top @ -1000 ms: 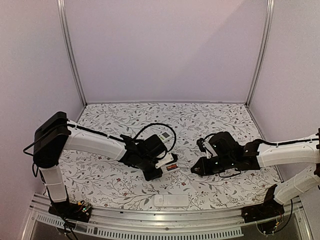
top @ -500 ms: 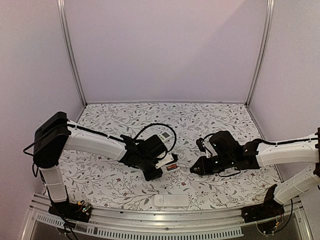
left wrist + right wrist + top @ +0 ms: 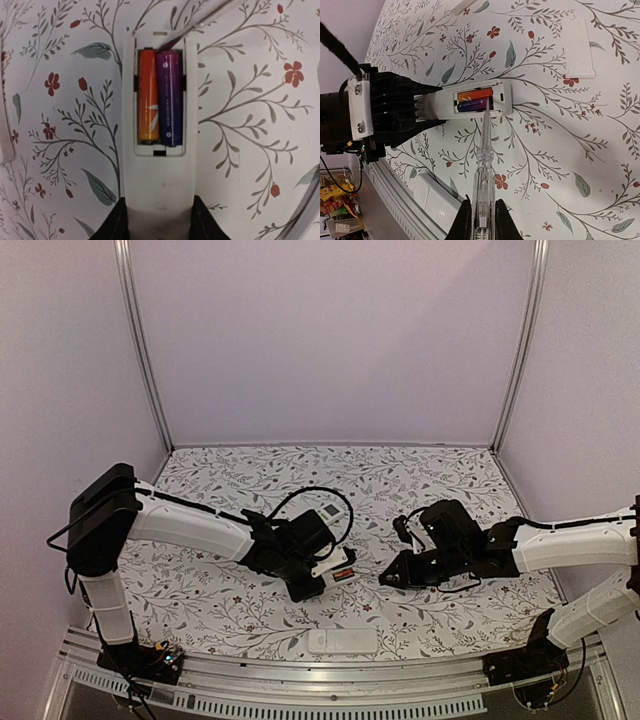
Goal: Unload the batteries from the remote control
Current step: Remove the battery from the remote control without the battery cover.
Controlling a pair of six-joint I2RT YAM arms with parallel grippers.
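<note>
My left gripper is shut on the near end of the white remote control, which lies back side up on the floral table with its compartment uncovered. Two batteries lie side by side in it, one orange and one purple. My right gripper is shut on a clear pen-like tool. The tool's tip rests at the compartment's edge, against the purple battery. From above, the left gripper and right gripper face each other across the remote.
A flat white battery cover lies on the table beyond the remote, also visible from above. A second white remote lies at the table's front edge by the metal rail. Walls close in the table on three sides.
The right gripper has edged slightly left toward the remote with the tool. The left arm and the remote have not moved.
</note>
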